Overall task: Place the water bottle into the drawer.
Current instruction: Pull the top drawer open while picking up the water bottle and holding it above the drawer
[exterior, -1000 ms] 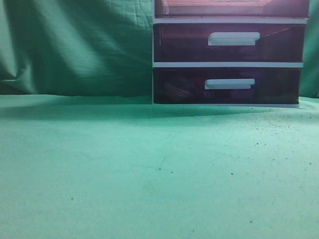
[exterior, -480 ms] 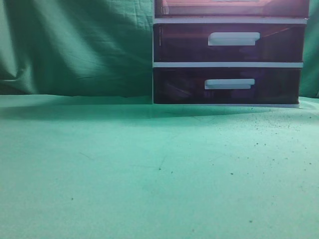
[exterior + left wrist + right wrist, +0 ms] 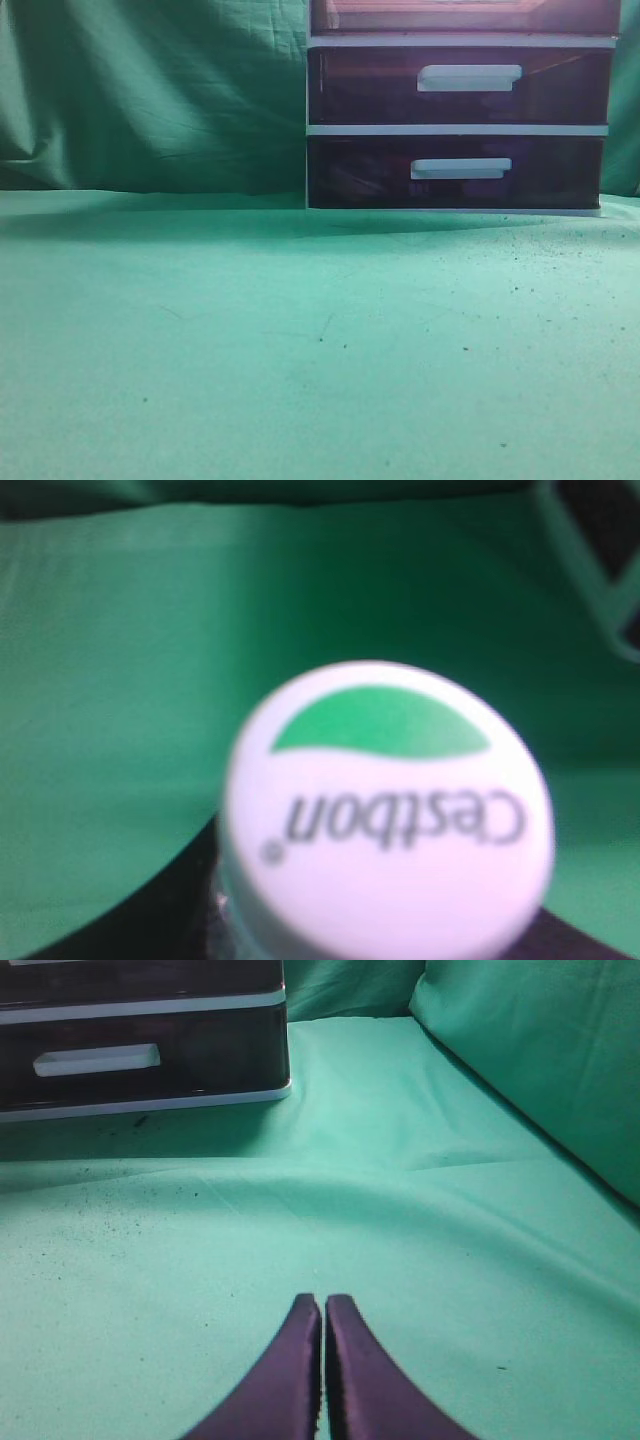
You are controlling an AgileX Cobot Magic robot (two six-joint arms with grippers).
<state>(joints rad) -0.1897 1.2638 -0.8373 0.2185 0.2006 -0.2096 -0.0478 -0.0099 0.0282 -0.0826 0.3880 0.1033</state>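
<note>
Nothing had budged in the exterior view since the earlier frames; the drawer (image 3: pixel 465 16) sat at 1 o'clock, top edge cropped. The water bottle (image 3: pixel 387 805) filled the left wrist view, cap blurry and close; couldn't tell the left gripper's state. The right gripper (image 3: pixel 323 1312) was pinched together at 6 o'clock above the green cloth (image 3: pixel 420 1210).

Green cloth (image 3: pixel 250 350) covering the table, lightly speckled with dark specks, creased green fabric backdrop (image 3: pixel 150 90) behind, dim even lighting, soft shadow band along the rear.
</note>
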